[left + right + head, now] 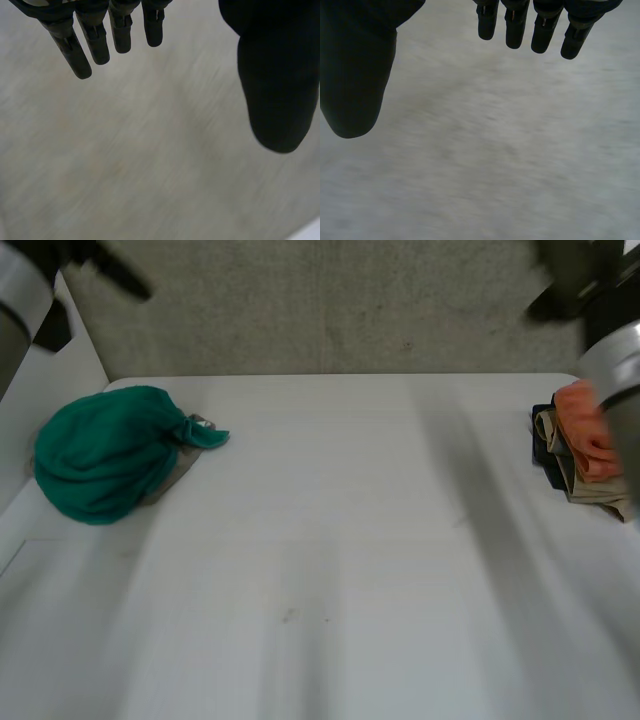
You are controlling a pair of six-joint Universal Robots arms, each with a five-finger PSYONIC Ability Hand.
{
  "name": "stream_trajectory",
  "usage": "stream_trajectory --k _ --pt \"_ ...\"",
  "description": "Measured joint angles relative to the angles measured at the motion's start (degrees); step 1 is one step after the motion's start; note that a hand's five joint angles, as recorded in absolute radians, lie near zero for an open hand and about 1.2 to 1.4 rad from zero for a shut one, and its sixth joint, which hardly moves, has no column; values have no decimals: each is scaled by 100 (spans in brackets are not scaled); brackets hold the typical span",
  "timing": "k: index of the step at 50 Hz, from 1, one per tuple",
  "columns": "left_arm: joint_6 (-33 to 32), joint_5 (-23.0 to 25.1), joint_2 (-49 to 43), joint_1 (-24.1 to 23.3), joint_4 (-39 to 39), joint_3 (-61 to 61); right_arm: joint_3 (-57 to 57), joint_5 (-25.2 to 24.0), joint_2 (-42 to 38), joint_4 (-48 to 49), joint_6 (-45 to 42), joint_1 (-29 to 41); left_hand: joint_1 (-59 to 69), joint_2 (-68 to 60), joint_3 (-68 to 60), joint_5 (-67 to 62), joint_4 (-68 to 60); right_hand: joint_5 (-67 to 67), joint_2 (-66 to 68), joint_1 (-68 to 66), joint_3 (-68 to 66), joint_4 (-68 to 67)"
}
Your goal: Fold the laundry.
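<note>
The green cloth [100,455] lies bunched in a heap at the left of the tabletop [330,570], not yet folded. A stack of clothes [580,450], orange, beige and dark, sits at the right edge; it appears already folded, though part is hidden. The left hand [275,75] and right hand [355,65] are both released, fingers straight, holding nothing, raised off the laundry. Step in hand: fetching the next piece. The next move calls for reaching the green cloth and spreading it flat mid-tabletop.

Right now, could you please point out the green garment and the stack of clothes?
green garment [100,455]: head view, middle of the bundle.
stack of clothes [585,440]: head view, its orange top piece.
</note>
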State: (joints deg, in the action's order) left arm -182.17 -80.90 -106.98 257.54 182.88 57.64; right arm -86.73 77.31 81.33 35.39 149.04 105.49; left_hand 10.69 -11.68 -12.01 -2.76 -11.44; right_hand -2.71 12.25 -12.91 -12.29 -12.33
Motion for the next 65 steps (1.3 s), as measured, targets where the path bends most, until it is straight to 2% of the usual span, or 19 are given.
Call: stream_trajectory --k 3,7,11,15,22,23,24,25,26,27,31,38,43,48,53,58,60,62,65 --pt "-721 -155 -524 386 11 20 -367 -33 -127 -124 -30 389 -7 0 0 0 0 0 0 0 0 0" --pt "-1537 -315 -1211 610 105 -48 -658 25 -364 -383 -57 649 -13 0 0 0 0 0 0 0 0 0" --pt "-2641 -450 -2581 894 512 -481 -954 165 -788 -787 -78 806 -13 0 0 0 0 0 0 0 0 0" --pt "-3029 -415 -3565 1112 785 -1009 -1146 237 -993 -975 -84 803 -13 0 0 0 0 0 0 0 0 0" --pt "-3117 -233 -4941 1287 935 -2121 -1513 265 -1084 -1032 -86 729 208 -182 -178 -102 -133 0 0 0 0 0" --pt "-3108 -212 -5125 1289 939 -2321 -1572 263 -1082 -1021 -86 723 3082 -2736 -2708 -2462 -2639 0 0 0 0 0" --pt "-3105 -209 -5162 1288 941 -2364 -1584 264 -1081 -1017 -86 722 3082 -2736 -2708 -2462 -2639 0 0 0 0 0" --pt "-3090 -201 -5321 1279 955 -2547 -1645 263 -1076 -1002 -86 716 4351 -3892 -3841 -3553 -3911 0 0 0 0 0" --pt "-3075 -204 -5388 1265 971 -2630 -1679 263 -1072 -993 -86 713 5040 -5202 -5053 -4732 -5157 0 0 0 0 0" --pt "-3067 -207 -5406 1256 981 -2657 -1689 263 -1071 -989 -86 712 5063 -5300 -5159 -4838 -5269 0 0 0 0 0" --pt "-2950 -295 -4997 1038 1178 -2518 -1754 265 -1058 -965 -86 708 5250 -5623 -5495 -5213 -5710 0 0 0 0 0" --pt "-2286 -407 -3184 538 1843 -1215 -1785 267 -1037 -958 -78 708 5424 -5653 -5554 -5327 -5729 0 0 0 0 0" --pt "-1164 -344 -1409 -108 2285 207 -1828 291 -975 -955 -63 687 5432 -5665 -5585 -5327 -5732 0 0 0 0 0" --pt "-419 -154 -340 -737 2370 1205 -1862 395 -874 -955 -41 574 5432 -5665 -5586 -5358 -5733 0 0 0 0 0" --pt "-158 188 255 -1484 2286 2442 -1873 605 -707 -960 -5 278 5433 -5666 -5589 -5408 -5734 0 0 0 0 0" --pt "-271 323 141 -2048 2160 3501 -1867 724 -549 -968 16 -56 5433 -5674 -5602 -5408 -5734 0 0 0 0 0" --pt "-392 328 -74 -2243 2081 3806 -1855 740 -502 -972 22 -181 4663 -4741 -4798 -4692 -4882 0 0 0 0 0" --pt "-529 322 -282 -2406 1970 3999 -1840 745 -476 -980 26 -271 2247 -2665 -2652 -2524 -2693 0 0 0 0 0" --pt "-784 296 -506 -2625 1699 4146 -1805 743 -453 -1006 24 -384 667 -823 -824 -644 -801 0 0 0 0 0"
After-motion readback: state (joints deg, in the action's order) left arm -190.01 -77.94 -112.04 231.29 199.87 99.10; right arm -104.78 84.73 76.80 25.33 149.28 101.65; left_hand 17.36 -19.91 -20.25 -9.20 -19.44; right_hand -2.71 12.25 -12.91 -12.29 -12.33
